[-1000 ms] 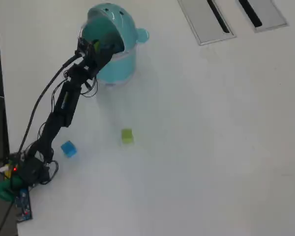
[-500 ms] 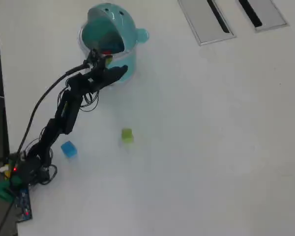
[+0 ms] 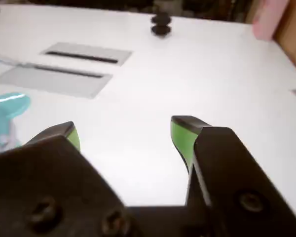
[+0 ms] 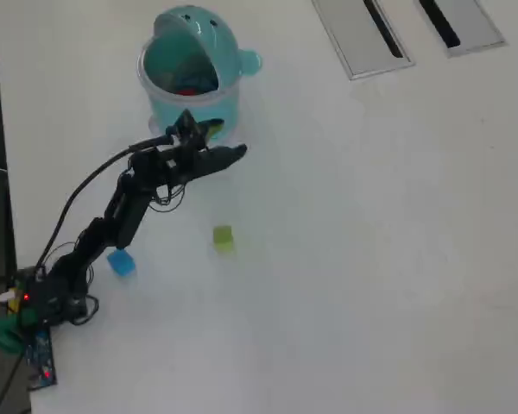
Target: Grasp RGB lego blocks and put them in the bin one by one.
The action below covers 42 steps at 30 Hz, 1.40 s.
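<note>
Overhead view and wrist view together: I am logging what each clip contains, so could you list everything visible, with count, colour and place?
bin: one, teal-blue with domed hood, top left of the overhead view; something red shows inside.
yellow-green block: one, on the table below the gripper in the overhead view.
blue block: one, beside the arm's lower links.
grey slotted panels: two, top right of the overhead view.
black knob-like object: one, far table edge in the wrist view; cannot tell what it is.
pink object: one, top right of the wrist view, blurred.
table: one, white.
circuit board: one, by the arm's base.
gripper: one, black with green pads, jaws apart, empty, near the bin.
</note>
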Tool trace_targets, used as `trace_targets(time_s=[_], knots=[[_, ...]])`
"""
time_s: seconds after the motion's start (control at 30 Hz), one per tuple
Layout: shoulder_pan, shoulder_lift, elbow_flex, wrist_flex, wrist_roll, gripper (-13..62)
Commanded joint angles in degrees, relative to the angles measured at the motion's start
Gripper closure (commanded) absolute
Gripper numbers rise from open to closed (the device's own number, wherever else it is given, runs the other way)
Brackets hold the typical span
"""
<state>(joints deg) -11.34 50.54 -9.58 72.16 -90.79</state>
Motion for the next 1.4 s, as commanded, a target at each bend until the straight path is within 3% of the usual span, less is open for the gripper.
trace_targets(time_s=[0.0, 0.43, 0.7, 1.17, 1.37], knots=[[2.72, 1.76, -2.11, -7.12, 0.70, 14.9], [8.70, -3.43, -0.88, -1.05, 4.13, 15.3], [9.05, 0.97, 9.67, 0.62, 4.22, 15.3], [6.94, 24.87, 60.47, -22.59, 4.31, 15.3], [7.56, 28.48, 74.71, -31.99, 3.96, 15.3]])
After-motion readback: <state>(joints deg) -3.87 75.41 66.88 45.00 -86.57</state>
